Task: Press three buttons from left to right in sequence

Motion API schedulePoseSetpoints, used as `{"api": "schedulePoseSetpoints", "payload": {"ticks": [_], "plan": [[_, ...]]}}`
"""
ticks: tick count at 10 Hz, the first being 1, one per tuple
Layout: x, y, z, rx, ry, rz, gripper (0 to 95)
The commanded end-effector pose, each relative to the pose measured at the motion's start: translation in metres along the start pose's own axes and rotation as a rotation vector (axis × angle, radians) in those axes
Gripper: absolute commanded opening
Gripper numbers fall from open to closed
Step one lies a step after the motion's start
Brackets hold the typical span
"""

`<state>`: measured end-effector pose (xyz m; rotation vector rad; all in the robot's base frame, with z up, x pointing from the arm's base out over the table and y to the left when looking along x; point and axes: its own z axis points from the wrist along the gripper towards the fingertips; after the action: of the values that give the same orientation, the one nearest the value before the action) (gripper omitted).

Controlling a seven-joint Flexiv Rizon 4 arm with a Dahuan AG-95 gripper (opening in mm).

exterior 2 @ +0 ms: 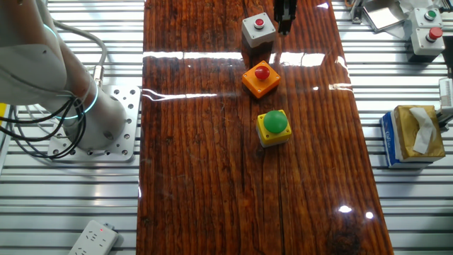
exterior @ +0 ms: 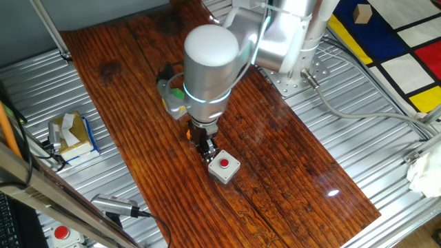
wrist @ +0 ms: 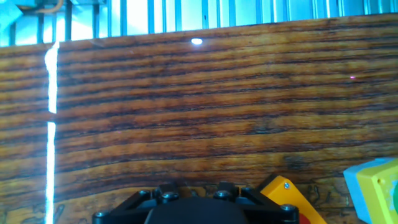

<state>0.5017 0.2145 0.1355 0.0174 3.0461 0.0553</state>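
The three buttons stand in a row on the wooden board (exterior 2: 198, 184): a yellow box with a green cap (exterior 2: 273, 126), an orange box with a red cap (exterior 2: 260, 76) and a grey box with a red cap (exterior 2: 257, 28). My gripper (exterior 2: 284, 21) hangs well above the board near the grey box (exterior: 224, 167), off its cap. The arm hides most of the yellow box (exterior: 172, 98) in one fixed view. The hand view shows a corner of the orange box (wrist: 287, 200) and part of the yellow box (wrist: 376, 190). No view shows a gap or contact between the fingertips.
A tissue box (exterior 2: 414, 134) and two more button boxes (exterior 2: 428, 32) sit on the slatted metal table beside the board. The robot base (exterior 2: 99, 131) stands on the other side, with a power strip (exterior 2: 92, 241) near it. Another red button (exterior: 62, 234) lies off the board.
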Motion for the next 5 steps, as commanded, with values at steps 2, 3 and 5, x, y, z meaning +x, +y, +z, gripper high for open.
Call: {"api": "schedulePoseSetpoints", "payload": {"ticks": [2,3,5], "plan": [[-0.0007,0.0011,0.0006,0.013,-0.001,-0.003,38.0],[-0.0007,0.0011,0.0006,0.014,0.002,-0.001,38.0],[-0.0007,0.0011,0.0006,0.016,0.006,-0.017,38.0]]}}
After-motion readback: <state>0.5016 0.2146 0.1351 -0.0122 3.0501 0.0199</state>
